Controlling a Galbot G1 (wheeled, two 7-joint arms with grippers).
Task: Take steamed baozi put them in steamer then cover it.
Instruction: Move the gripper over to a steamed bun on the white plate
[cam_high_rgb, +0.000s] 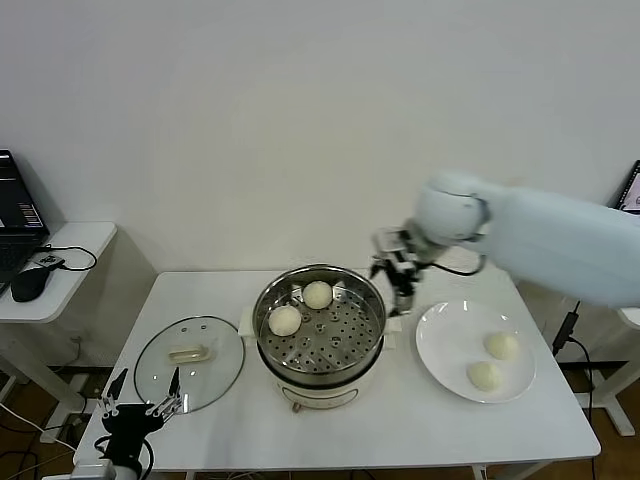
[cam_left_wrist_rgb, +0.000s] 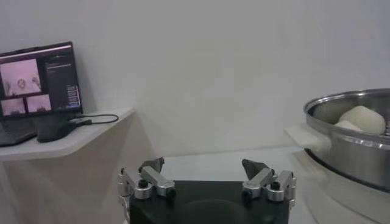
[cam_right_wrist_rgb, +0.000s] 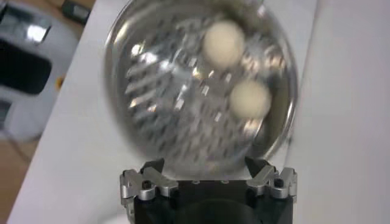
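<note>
The steel steamer (cam_high_rgb: 372, 303) stands mid-table on its cream base, and two baozi (cam_high_rgb: 317, 294) (cam_high_rgb: 285, 320) lie on its perforated tray. Two more baozi (cam_high_rgb: 501, 345) (cam_high_rgb: 484, 375) rest on the white plate (cam_high_rgb: 440, 340) to the right. The glass cover (cam_high_rgb: 189, 353) lies flat on the table, left of the steamer. My right gripper (cam_high_rgb: 398, 278) hangs open and empty above the steamer's right rim; its wrist view looks down on the steamer (cam_right_wrist_rgb: 140, 103) and both baozi (cam_right_wrist_rgb: 223, 43) (cam_right_wrist_rgb: 250, 98). My left gripper (cam_high_rgb: 145, 388) is parked open at the table's front left, beside the cover.
A side table (cam_high_rgb: 75, 240) with a laptop (cam_high_rgb: 15, 215) and mouse (cam_high_rgb: 30, 283) stands at the far left. The left wrist view shows the steamer's rim (cam_left_wrist_rgb: 341, 131) and that laptop (cam_left_wrist_rgb: 39, 79). A wall runs behind the table.
</note>
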